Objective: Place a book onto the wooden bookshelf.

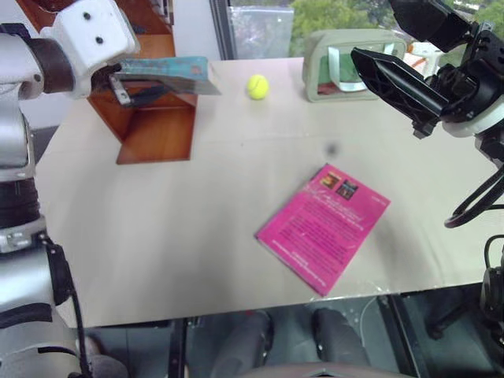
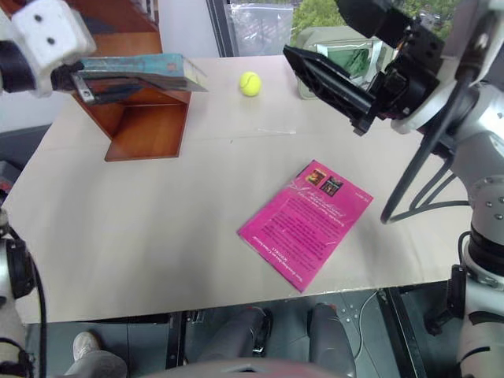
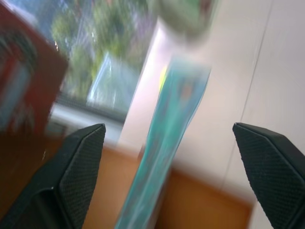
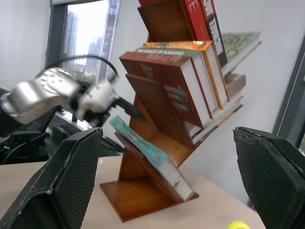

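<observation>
The book [image 4: 151, 157], teal with a worn cover, lies on the lowest slanted board of the bookshelf [image 1: 153, 126] at the table's [image 1: 157, 236] far-left edge. The left gripper [image 1: 130, 87] straddles it, fingers wide, not gripping. The right gripper [image 1: 409, 55] is wide open, empty, above the open far-right area.

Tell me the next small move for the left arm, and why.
Probably back the left gripper straight away from the book. Its fingers stand open on either side, and the book already lies on a slanted board of the bookshelf.
</observation>
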Robot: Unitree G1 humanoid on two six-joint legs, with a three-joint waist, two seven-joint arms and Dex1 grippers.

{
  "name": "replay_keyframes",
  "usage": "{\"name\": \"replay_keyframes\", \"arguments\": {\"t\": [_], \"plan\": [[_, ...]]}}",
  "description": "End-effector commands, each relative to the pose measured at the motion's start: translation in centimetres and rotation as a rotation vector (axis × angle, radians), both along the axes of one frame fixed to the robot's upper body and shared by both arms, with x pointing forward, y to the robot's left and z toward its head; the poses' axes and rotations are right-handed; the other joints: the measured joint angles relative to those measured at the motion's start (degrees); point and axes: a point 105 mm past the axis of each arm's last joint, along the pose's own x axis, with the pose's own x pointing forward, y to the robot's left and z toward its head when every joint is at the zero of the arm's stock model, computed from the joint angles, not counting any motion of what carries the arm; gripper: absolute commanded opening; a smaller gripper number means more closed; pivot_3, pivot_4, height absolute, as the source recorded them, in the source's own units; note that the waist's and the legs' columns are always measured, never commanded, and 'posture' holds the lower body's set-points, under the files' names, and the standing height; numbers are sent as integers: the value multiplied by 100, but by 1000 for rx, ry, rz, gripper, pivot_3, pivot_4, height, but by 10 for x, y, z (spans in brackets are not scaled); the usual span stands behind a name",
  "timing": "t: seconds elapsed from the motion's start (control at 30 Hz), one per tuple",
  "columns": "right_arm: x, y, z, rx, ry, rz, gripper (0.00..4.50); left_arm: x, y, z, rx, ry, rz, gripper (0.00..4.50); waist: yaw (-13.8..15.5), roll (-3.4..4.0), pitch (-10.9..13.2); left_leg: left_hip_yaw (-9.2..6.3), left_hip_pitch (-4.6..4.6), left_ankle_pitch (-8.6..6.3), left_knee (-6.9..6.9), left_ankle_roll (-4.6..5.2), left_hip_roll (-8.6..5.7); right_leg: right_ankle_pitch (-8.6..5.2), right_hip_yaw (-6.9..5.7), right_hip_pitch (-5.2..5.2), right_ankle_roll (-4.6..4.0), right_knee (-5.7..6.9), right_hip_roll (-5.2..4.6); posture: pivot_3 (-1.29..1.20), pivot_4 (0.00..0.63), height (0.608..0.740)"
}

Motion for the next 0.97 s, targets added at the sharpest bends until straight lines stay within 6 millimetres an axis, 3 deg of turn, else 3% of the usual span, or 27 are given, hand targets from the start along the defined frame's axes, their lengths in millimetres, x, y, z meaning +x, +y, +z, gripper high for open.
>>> {"name": "replay_keyframes", "arguments": {"t": [0.03, 0.1, 0.17, 0.2, 0.3, 0.37, 0.43, 0.53, 0.6, 0.73, 0.83, 0.97], "plan": [[-2, -7, -8, -30, 48, -58, 4500, -51, -52, 25, -317, 22, -276, 4480, 43, -3, 0, -4, -3, -1, 8, 1, 0, 0, -6, 2, 0, 1, 0, 0, 150, 740], [-2, -10, -16, -55, 76, -91, 4500, -62, -72, 28, -456, 91, -378, 4480, 96, -6, 2, -6, -4, -2, 14, 2, 0, 0, -9, 4, 1, 3, 0, 0, 150, 740], [-1, -15, -26, -80, 119, -134, 4500, -61, -90, 13, -552, 173, -425, 4480, 111, 4, -4, -5, -1, -1, 16, 0, -1, 0, -7, 8, 1, 14, -2, 0, 150, 740], [-1, -19, -32, -92, 142, -159, 4500, -61, -100, 0, -575, 213, -436, 4480, 119, 14, -10, -3, 9, -1, 14, -1, 0, 0, -5, 14, 1, 16, -2, 0, 150, 740], [1, -39, -82, -256, 261, -338, 4500, -56, -129, -50, -759, 404, -496, 4480, 181, 53, -54, 15, 22, 4, 3, -9, 4, 1, 17, 11, 0, 31, 4, 0, 150, 740], [2, -57, -109, -305, 334, -471, 4500, -44, -130, -82, -808, 468, -419, 4480, 236, 33, -45, 21, 52, -4, 2, 0, 5, -3, 18, 47, -2, 14, 0, 0, 150, 740], [0, -71, -125, -310, 375, -562, 4500, -37, -127, -108, -806, 503, -355, 4480, 243, 28, -41, 36, 25, -3, 13, -2, 6, -1, 31, 14, -2, 35, 1, 0, 150, 740], [-6, -97, -148, -301, 457, -678, 4500, -26, -109, -144, -829, 570, -259, 4480, 275, 32, -45, 64, 39, -3, 12, -1, 4, 0, 53, 16, -2, 45, -1, 0, 150, 740], [-18, -109, -161, -316, 499, -705, 4500, -22, -93, -157, -831, 569, -210, 4480, 308, 34, -47, 62, 51, -4, 9, -1, 4, 0, 50, 29, -2, 42, -1, 0, 150, 740], [-44, -130, -178, -388, 546, -757, 4500, -24, -46, -180, -657, 500, -87, 4480, 308, 35, -47, 62, 50, -6, 5, -1, 5, 0, 50, 27, -2, 38, 0, 0, 150, 740], [-57, -134, -182, -404, 577, -732, 4500, -29, -16, -186, -571, 495, -55, 4480, 281, 40, -49, 66, 56, -14, 0, 3, 6, -1, 52, 32, -2, 33, -2, 0, 150, 740], [-59, -134, -189, -422, 608, -699, 4500, -30, 2, -190, -491, 517, -44, 4480, 280, 42, -44, 52, 97, -40, -3, 4, 9, -3, 36, 86, 0, 8, -3, 0, 150, 740]]}}
